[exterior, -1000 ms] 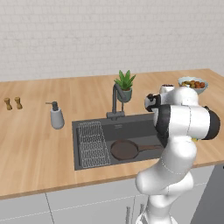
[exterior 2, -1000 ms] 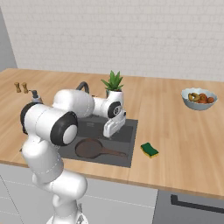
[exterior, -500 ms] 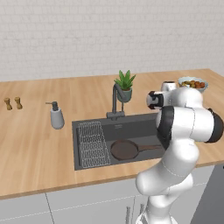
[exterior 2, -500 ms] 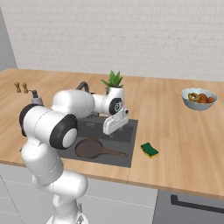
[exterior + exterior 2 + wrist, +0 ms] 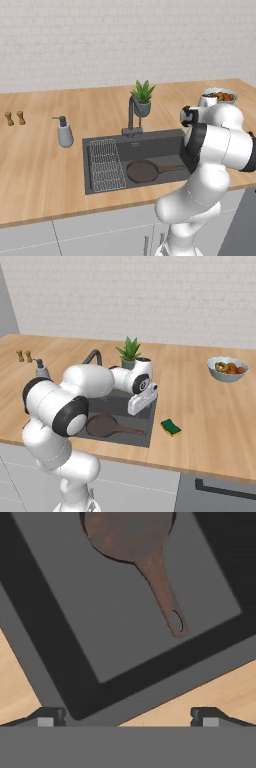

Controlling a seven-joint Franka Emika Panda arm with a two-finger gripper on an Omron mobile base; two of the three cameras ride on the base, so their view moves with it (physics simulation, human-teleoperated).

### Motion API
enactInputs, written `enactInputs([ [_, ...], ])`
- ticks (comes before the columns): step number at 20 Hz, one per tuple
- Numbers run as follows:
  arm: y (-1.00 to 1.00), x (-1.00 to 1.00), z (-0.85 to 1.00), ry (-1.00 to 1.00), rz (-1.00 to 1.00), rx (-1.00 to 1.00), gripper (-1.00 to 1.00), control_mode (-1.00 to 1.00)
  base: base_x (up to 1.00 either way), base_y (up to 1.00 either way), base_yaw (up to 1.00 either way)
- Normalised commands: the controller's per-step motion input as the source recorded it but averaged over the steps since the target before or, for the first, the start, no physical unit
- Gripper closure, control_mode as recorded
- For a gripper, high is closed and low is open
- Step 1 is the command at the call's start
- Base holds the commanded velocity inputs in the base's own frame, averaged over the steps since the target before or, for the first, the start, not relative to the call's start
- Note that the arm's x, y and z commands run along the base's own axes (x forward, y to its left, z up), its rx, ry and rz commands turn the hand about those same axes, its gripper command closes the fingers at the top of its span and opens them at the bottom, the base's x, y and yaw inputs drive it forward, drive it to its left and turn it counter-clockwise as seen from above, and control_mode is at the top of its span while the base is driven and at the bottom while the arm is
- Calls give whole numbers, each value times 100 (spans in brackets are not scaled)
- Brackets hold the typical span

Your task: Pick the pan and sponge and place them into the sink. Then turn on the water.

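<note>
The dark pan lies flat on the floor of the sink, its handle pointing right. In the hand view the pan sits at the top with its long handle running down toward me. My gripper hangs open and empty over the sink's right side, above the handle's end; its fingertips stand wide apart. The green-and-yellow sponge rests on the wooden counter just right of the sink. The curved faucet stands behind the basin with no water running.
A wire rack fills the sink's left part. A grey soap dispenser stands to its left, a potted plant beside the faucet. A bowl of food sits at the far right, small shakers at the far left.
The hand has drifted a little to the right, toward the sink's right edge, with its jaws staying wide. Pan and sponge have not moved.
</note>
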Motion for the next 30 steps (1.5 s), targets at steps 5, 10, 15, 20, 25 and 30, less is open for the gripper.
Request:
enactInputs([
  [5,-35,-21,0,-1,-2,0,-100,-100,0,0,0],
  [10,-29,-1,0,1,-3,0,-100,-100,0,0,0],
  [15,-24,0,-1,4,-8,-1,-100,-100,0,0,0],
  [20,-38,1,-4,2,-11,-1,-100,-100,0,0,0],
  [25,-27,6,-17,1,-9,0,-100,-100,0,0,0],
  [30,-8,11,-26,0,-3,0,-100,-100,0,0,0],
])
